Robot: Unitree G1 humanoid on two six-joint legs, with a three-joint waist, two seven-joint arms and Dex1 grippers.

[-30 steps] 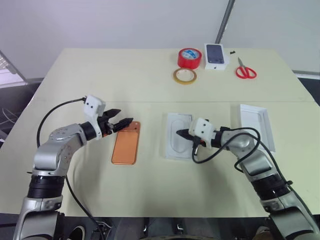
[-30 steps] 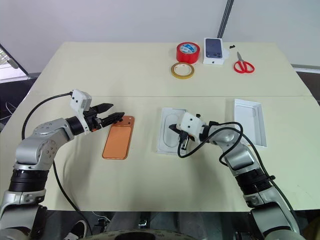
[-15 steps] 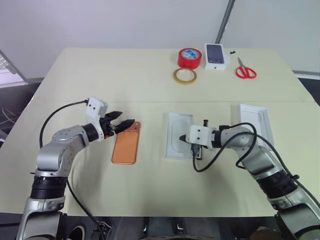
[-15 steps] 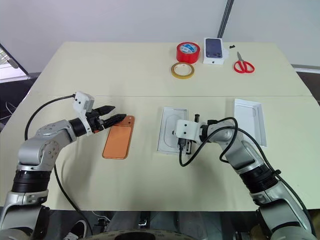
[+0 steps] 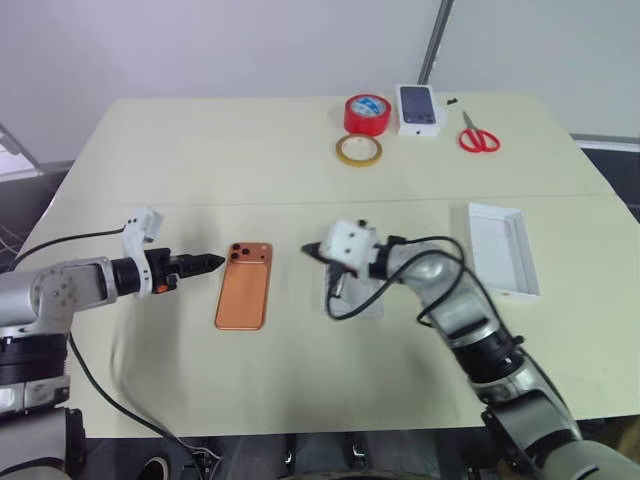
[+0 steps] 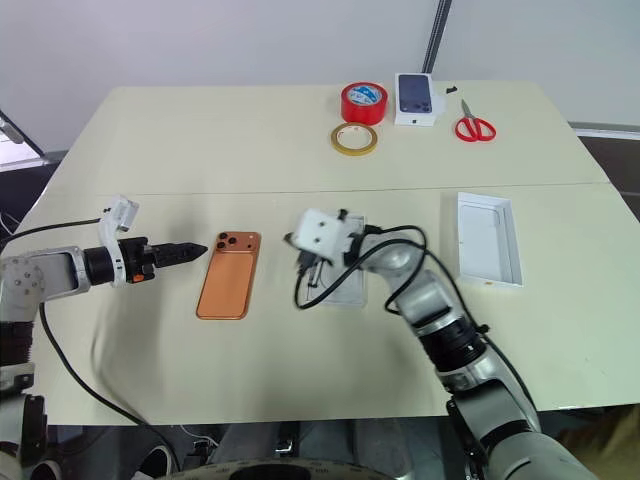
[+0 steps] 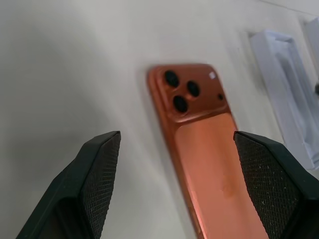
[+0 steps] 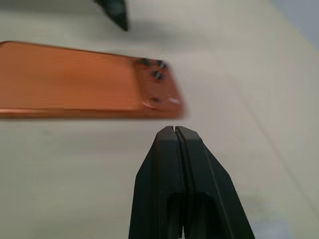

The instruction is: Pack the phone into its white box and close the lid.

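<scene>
While the phone (image 5: 244,284) lies back-up on the table (image 5: 200,170), unpacked, between the spread left tool (image 5: 205,263) and the pinched-shut right tool (image 5: 312,250), the pickup is only starting: next, fingers must close on its edges

Lab/test bench: bare beige table (image 5: 200,150), grey wall, tape rolls (image 5: 366,113), scissors (image 5: 478,139).

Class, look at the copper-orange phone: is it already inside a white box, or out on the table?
Out. The phone lies flat on the bare table, back up, lenses showing, apart from the white box on the right.
</scene>
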